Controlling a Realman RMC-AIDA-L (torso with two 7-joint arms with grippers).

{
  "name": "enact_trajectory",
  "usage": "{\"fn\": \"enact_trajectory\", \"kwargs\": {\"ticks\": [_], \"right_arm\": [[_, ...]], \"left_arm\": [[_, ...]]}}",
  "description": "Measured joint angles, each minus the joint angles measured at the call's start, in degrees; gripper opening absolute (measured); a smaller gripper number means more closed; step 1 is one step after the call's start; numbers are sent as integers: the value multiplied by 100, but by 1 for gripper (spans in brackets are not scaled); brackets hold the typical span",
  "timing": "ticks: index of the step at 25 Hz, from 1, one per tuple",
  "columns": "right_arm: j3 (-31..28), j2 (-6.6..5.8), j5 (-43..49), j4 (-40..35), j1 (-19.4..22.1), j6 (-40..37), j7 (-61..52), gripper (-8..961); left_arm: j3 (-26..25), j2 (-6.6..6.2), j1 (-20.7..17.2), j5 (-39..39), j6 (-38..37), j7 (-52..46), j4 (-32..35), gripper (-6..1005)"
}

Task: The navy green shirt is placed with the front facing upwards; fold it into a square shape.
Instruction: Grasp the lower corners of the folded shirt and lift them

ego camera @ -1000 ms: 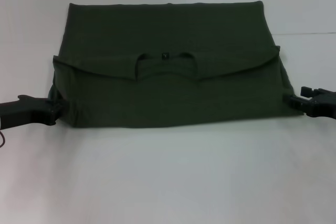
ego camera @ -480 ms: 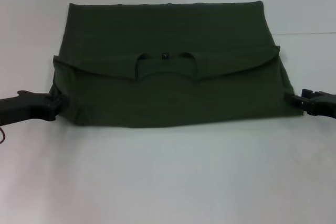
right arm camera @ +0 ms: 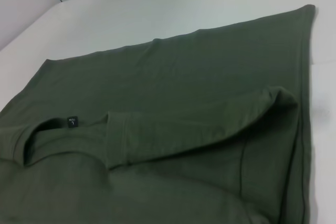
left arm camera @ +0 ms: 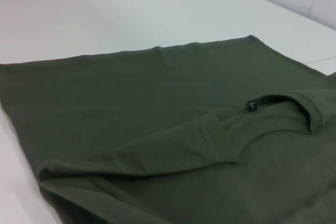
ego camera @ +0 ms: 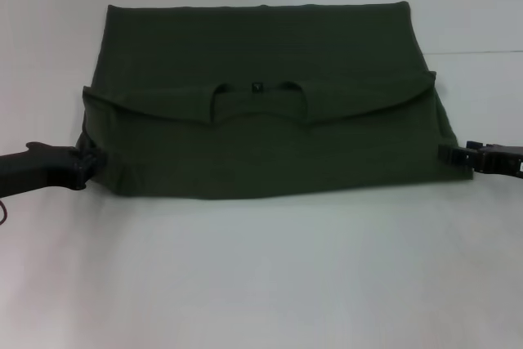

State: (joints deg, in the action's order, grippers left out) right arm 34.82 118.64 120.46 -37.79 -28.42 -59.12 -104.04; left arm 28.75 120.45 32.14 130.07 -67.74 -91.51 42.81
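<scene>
Your left hand (ego camera: pixel 91 161) and right hand (ego camera: pixel 451 153) flank the navy green shirt (ego camera: pixel 261 104) at mid-frame, touching its side edges, likely for the next fold. I cannot tell how far open either is, or whether it holds cloth.

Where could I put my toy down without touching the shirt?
The white table is bare in front of the navy green shirt, between both arms. It is crowded at the shirt's side edges, where the left gripper and right gripper sit.
</scene>
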Motion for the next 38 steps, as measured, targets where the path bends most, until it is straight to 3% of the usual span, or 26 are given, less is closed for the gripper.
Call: {"fn": "enact_trajectory", "kwargs": {"ticks": [27, 32, 38], "right_arm": [[264, 66, 75, 34, -41, 372, -84, 643], [490, 53, 169, 76, -84, 452, -249, 583], [535, 66, 317, 78, -126, 464, -266, 333]], "left_arm": [[23, 38, 3, -1, 33, 27, 0, 34], [30, 40, 8, -4, 34, 28, -1, 34], [35, 40, 21, -9, 28, 38, 1, 34]]}}
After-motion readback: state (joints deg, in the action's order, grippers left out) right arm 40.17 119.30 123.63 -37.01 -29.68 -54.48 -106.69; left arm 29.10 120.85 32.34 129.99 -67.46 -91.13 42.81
